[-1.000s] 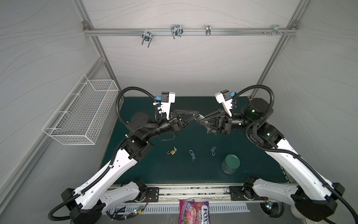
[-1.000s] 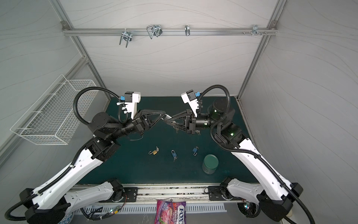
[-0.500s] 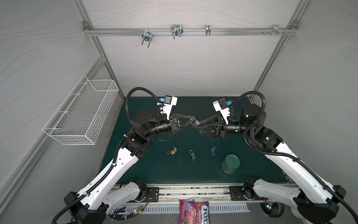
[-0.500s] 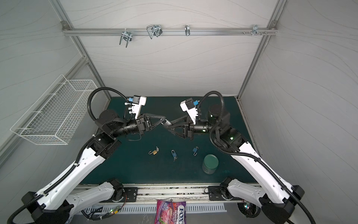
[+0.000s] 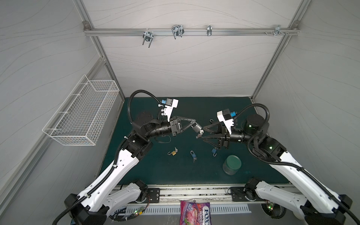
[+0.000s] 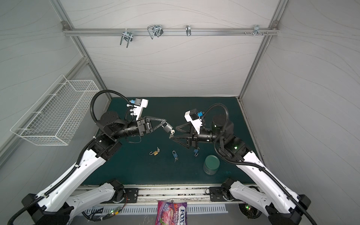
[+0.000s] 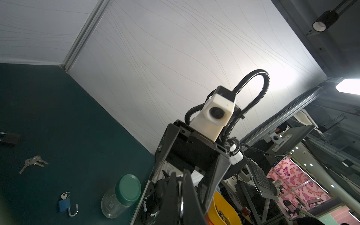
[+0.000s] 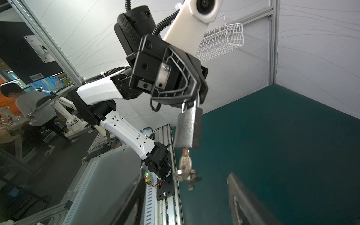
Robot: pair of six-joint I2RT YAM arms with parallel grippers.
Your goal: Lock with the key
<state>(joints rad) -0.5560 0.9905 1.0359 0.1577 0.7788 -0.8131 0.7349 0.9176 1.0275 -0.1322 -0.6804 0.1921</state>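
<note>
Two claws: left claw [image 8: 191, 101] clamps the padlock [image 8: 188, 130], right claw [image 5: 203, 134] spread beside the key [image 8: 185, 161], which we must pinch and turn.

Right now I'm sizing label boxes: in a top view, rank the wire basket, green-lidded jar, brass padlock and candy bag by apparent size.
1. wire basket
2. candy bag, cropped by the frame
3. green-lidded jar
4. brass padlock

walls: pale grey panels [image 5: 185, 68] | frame: aluminium rail [image 5: 243, 31] with hooks [image 5: 176, 31] | left wall: white wire basket [image 5: 81, 115] | floor: dark green mat [image 5: 171, 173] | light: ceiling strip [image 7: 348, 88] lit
</note>
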